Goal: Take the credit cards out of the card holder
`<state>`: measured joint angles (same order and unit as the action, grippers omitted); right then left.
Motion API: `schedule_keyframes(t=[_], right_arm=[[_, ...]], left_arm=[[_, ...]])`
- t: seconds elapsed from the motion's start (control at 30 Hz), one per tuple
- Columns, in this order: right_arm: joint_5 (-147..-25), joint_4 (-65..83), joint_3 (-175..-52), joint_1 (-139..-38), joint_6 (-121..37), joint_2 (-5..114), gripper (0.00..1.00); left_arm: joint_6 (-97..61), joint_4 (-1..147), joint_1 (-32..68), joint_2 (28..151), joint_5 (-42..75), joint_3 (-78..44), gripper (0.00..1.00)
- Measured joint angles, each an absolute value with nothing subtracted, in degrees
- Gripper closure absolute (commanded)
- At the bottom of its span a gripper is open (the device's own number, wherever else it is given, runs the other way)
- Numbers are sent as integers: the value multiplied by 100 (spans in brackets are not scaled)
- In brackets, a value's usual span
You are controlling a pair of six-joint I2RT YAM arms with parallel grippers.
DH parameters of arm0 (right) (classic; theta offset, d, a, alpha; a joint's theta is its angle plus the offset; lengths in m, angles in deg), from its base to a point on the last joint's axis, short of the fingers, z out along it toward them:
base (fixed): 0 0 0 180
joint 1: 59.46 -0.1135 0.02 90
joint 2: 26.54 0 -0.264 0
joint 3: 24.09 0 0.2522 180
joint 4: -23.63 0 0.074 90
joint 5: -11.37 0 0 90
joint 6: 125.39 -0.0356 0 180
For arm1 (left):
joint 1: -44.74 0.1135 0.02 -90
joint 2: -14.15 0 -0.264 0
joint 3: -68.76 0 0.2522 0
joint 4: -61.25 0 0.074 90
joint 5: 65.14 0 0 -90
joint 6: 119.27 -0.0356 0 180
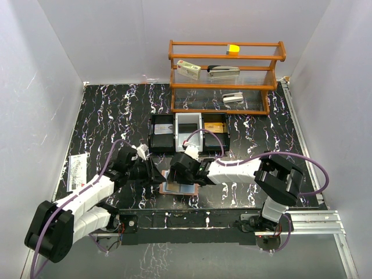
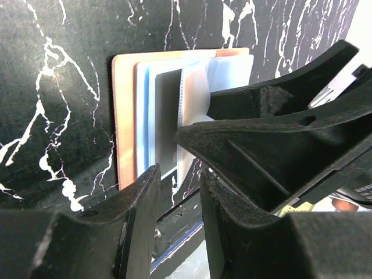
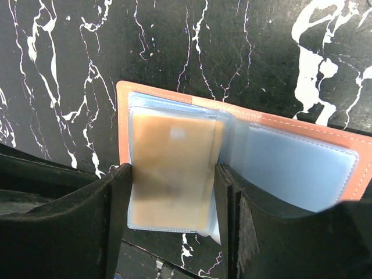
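Note:
The card holder lies open near the table's front edge, salmon outside and pale blue inside. One clear sleeve holding a tan credit card is lifted off the holder. My right gripper is shut across that sleeve's width, one finger on each side edge. A dark card shows in another sleeve. My left gripper hovers at the holder's left side with a narrow gap between its fingers and nothing in it. The right gripper's fingers fill the right of the left wrist view.
Behind the holder stand a black tray, a white tray and another black tray with a card in it. A wooden rack with small items is at the back. A paper packet lies at the left.

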<state>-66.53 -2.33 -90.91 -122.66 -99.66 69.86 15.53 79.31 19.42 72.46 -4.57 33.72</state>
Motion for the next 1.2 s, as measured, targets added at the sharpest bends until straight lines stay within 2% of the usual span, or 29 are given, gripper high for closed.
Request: schedule_keyframes(t=[0.43,0.93,1.2], right_arm=[[-6769,-356,-9198,-12209,-9845,7043,50],[-6983,-362,-9277,-12155,-9708,7099,49],[-7136,-340,-9340,-12148,-9673,7158,46]], left_arm=[[1596,7778,1942,7163,-604,3718,65],[1439,7352,1942,7696,-997,3711,72],[1424,7151,1940,7965,-1141,3711,82]])
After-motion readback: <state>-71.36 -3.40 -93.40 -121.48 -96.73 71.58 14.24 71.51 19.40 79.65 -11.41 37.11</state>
